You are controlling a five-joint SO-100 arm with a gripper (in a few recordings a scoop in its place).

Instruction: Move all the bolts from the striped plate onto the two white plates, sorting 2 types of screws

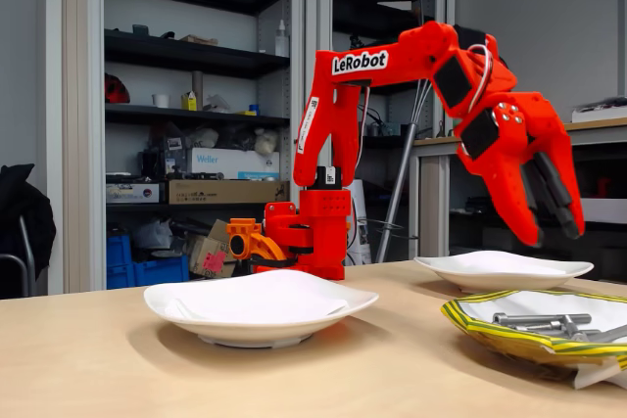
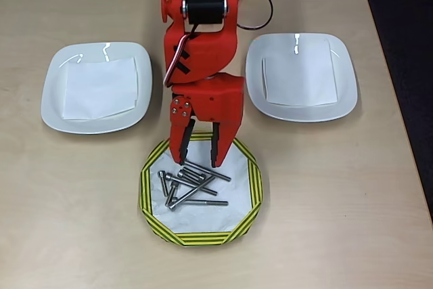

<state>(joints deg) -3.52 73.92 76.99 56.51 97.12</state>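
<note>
Table: pale wood; shelving behind at the fixed view's left.
Gripper: fingers spread, empty, hanging over the striped plate at the overhead view's lower right.
Bolts: piled there.
White plates: each with paper only.

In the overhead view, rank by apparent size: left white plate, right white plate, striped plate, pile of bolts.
1. Left white plate, largest.
2. Striped plate, slightly smaller.
3. Right white plate, smaller still.
4. Pile of bolts, smallest, lying inside the striped plate.
</note>
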